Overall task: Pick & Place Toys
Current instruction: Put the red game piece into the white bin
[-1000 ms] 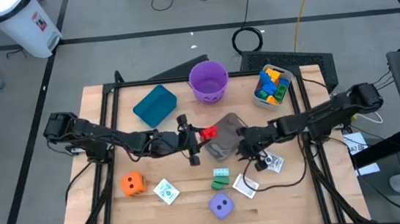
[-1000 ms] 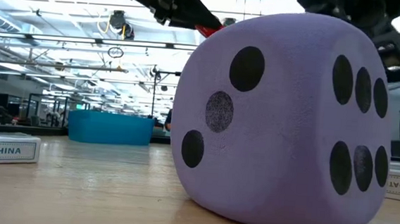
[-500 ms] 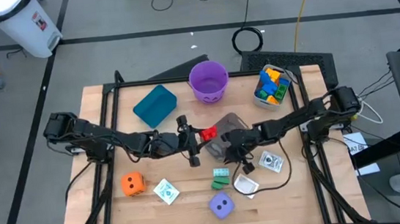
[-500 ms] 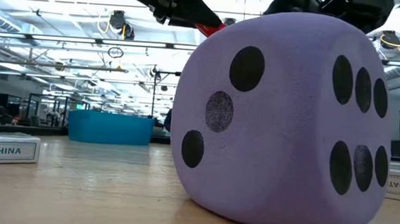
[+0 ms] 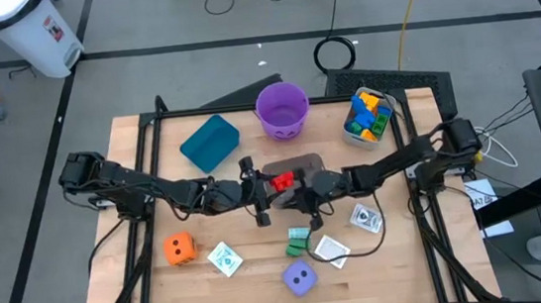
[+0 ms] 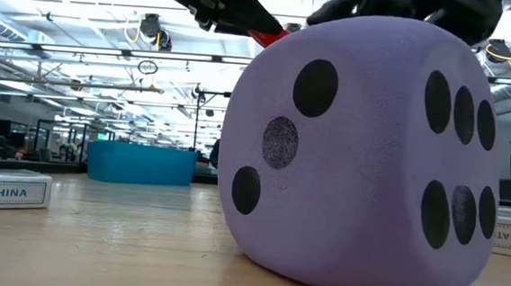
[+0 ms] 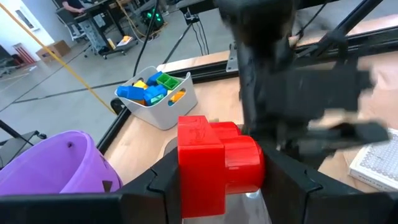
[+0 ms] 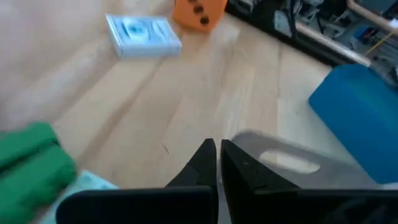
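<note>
At table centre, left gripper (image 7: 221,180) clamps chunky red block (image 7: 214,162) (studded); right gripper (image 8: 217,158) closed, empty.

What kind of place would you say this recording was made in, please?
Probably a robotics lab in a large open workshop hall. A wooden table stands on a concrete floor with loose cables, and the low view shows a high ceiling with exposed trusses and workstations beyond.
</note>
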Controlling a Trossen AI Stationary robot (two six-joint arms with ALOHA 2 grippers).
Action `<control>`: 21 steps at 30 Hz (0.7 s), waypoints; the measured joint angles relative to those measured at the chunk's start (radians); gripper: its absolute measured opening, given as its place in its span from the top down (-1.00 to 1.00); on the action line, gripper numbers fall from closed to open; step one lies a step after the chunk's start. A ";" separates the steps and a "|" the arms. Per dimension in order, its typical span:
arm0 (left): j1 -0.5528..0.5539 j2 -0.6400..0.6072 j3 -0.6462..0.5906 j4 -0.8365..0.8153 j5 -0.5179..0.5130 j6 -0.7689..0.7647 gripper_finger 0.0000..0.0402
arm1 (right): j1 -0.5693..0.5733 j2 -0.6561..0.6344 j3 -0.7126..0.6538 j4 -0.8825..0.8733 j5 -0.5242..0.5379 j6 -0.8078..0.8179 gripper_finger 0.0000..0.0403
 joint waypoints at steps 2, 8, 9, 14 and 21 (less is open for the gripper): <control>0.000 0.000 0.000 0.000 0.000 0.000 0.17 | 0.003 -0.057 0.002 -0.066 -0.001 0.007 0.99; 0.000 0.000 0.000 0.005 0.001 0.000 0.17 | 0.002 -0.235 0.001 -0.319 0.107 0.089 0.99; 0.000 0.000 0.000 0.007 0.001 0.000 0.17 | 0.002 -0.265 0.001 -0.351 0.121 0.102 1.00; 0.000 0.000 0.000 0.017 0.021 -0.003 0.17 | -0.002 -0.383 -0.020 -0.458 0.237 0.164 0.97; 0.000 0.001 0.000 0.046 0.083 -0.005 0.17 | -0.025 -0.518 -0.119 -0.423 0.357 0.163 0.66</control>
